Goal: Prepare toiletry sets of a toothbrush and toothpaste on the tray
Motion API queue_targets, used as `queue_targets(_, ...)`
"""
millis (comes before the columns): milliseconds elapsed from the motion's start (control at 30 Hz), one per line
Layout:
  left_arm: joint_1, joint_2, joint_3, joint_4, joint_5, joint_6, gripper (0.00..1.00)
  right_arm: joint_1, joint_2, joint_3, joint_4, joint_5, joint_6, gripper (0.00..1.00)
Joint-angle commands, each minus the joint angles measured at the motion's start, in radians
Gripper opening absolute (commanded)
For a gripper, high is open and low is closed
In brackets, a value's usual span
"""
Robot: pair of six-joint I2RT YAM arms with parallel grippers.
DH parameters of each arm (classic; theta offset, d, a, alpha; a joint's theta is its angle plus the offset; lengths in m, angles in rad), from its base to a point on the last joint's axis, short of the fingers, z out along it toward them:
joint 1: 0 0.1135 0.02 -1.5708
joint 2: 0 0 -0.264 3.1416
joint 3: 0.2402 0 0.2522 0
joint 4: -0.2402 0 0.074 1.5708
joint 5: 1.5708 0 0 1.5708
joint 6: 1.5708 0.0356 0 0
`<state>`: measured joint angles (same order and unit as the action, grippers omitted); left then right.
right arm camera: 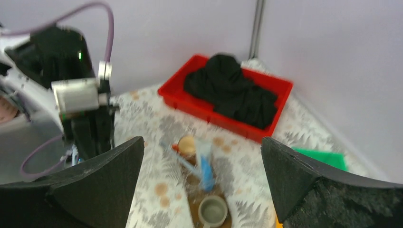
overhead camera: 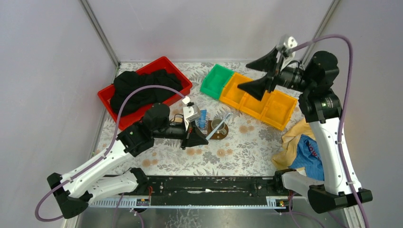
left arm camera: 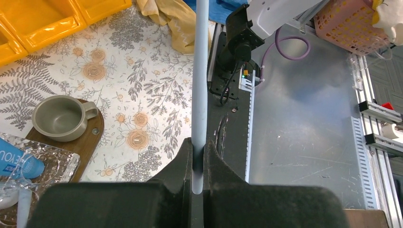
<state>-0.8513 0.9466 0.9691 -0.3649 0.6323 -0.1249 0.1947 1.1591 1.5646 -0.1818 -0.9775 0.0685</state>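
Observation:
My left gripper point(overhead camera: 203, 138) is shut on the lower end of the toothbrush point(overhead camera: 219, 125), a pale slim stick slanting up over the dark brown tray point(overhead camera: 223, 135). In the left wrist view the toothbrush point(left arm camera: 200, 85) stands pinched between my fingers point(left arm camera: 198, 147). A grey cup point(left arm camera: 61, 117) sits on the tray point(left arm camera: 91, 143). A blue toothpaste tube point(left arm camera: 18, 159) lies in a clear plastic holder point(left arm camera: 47, 164) beside it. My right gripper point(overhead camera: 243, 75) is open and empty, raised high over the orange bins. Its blurred view shows the cup point(right arm camera: 213, 211) and blue tube point(right arm camera: 206, 172) below.
A red crate point(overhead camera: 177, 71) holding black cloth point(overhead camera: 142, 88) stands at the back left. A green bin point(overhead camera: 216, 80) and orange bins point(overhead camera: 266, 107) stand at the back right. Yellow and blue cloths point(overhead camera: 299, 142) lie at the right. A black rail point(overhead camera: 209, 185) runs along the near edge.

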Motion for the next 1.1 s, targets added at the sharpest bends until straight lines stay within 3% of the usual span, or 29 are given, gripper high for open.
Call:
queue_targets(0,0.01,-0.05,-0.044,0.092,0.05,-0.031,0.0,-0.002,-0.073,-0.051,-0.238,-0.111,-0.273,0.99)
queue_targets(333,0.012,-0.089,-0.139,0.208,0.1,-0.089,0.0,-0.018,-0.205,-0.141,-0.573,-0.38,-0.559,0.99)
queue_targets(533,0.013,-0.066,-0.181,0.383,0.139,-0.225,0.0,-0.031,-0.214,-0.223,-0.569,-0.429,-0.571,0.99)
queue_targets(767,0.01,0.009,-0.135,0.384,0.128,-0.225,0.0,-0.021,-0.207,-0.303,-0.518,-0.421,-0.53,0.97)
queue_targets(1067,-0.01,0.139,-0.02,0.248,0.154,-0.128,0.0,0.036,-0.19,-0.339,-0.512,-0.376,-0.538,0.87)
